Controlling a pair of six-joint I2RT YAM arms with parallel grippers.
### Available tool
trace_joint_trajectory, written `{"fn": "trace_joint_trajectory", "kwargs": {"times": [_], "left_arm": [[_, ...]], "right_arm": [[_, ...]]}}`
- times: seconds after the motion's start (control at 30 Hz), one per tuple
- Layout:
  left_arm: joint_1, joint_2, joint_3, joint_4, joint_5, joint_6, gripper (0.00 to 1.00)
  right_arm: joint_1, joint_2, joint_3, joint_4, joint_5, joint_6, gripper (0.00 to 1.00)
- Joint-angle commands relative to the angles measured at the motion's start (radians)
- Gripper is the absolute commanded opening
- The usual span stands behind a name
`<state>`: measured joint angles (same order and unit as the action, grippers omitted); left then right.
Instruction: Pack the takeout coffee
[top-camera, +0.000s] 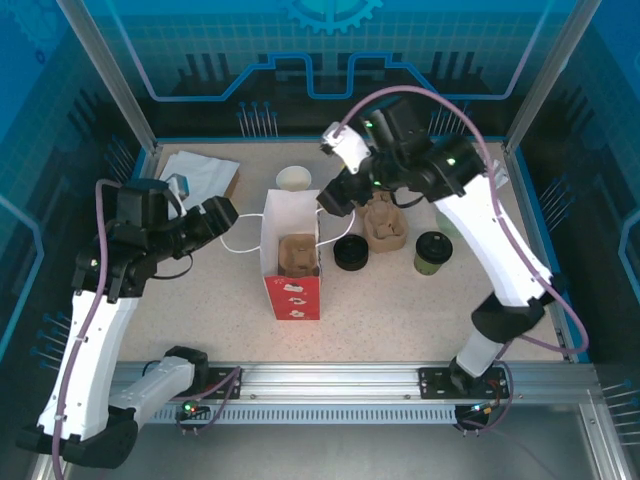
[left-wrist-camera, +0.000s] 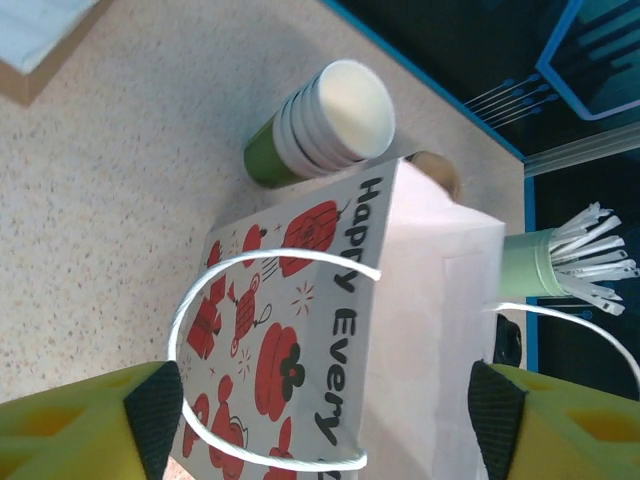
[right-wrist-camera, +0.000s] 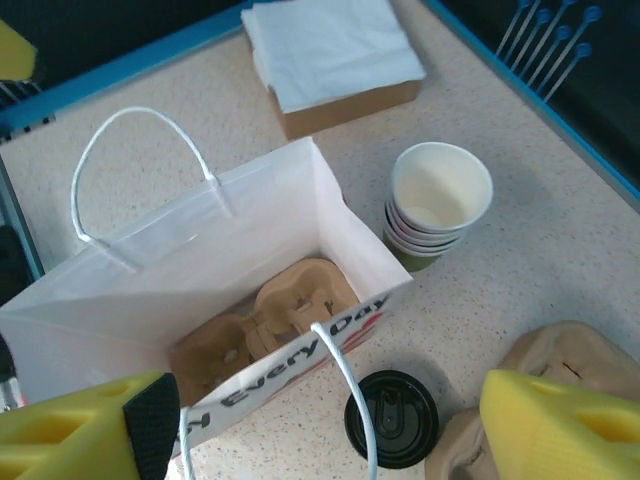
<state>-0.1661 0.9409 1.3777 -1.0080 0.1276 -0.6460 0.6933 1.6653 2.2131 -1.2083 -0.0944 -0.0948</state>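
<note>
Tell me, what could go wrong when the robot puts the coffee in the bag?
The gift bag is light paper, and the left gripper sits open near its handle, not holding, so a bump might tip it. The other handle leans out to the right and could snag the takeout coffee. The cup might also miss a hole in the carrier and lean.

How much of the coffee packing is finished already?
Done: the gift bag stands open with a pulp carrier sitting inside it. In hand: nothing is gripped. The left gripper is open at the bag's white handle, and the right gripper is open beside the bag's mouth. Left: the lidded green coffee cup stands on the table to the right of the bag and has to go in.
</note>
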Motion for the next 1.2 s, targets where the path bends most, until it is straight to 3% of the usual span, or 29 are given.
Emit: {"fn": "trace_joint_trajectory", "kwargs": {"times": [0.0,0.33,0.5,0.77,1.17], "left_arm": [[0.007,0.000,0.046,-0.039,-0.004,0.054,0.82],[0.008,0.027,0.086,-0.006,-0.004,0.083,0.84],[0.008,0.046,0.085,0.002,0.006,0.085,0.84],[0.005,0.115,0.137,-0.023,0.136,0.140,0.81],[-0.020,0.182,0.197,-0.103,0.099,0.214,0.78]], "right_arm": [[-0.031,-0.070,-0.081,0.078,0.019,0.133,0.85],[-0.142,-0.341,-0.445,0.241,-0.073,0.293,1.00],[-0.180,-0.424,-0.582,0.306,-0.129,0.336,1.00],[-0.201,-0.441,-0.631,0.290,-0.142,0.349,1.00],[-0.201,-0.440,-0.654,0.261,-0.123,0.375,1.00]]}}
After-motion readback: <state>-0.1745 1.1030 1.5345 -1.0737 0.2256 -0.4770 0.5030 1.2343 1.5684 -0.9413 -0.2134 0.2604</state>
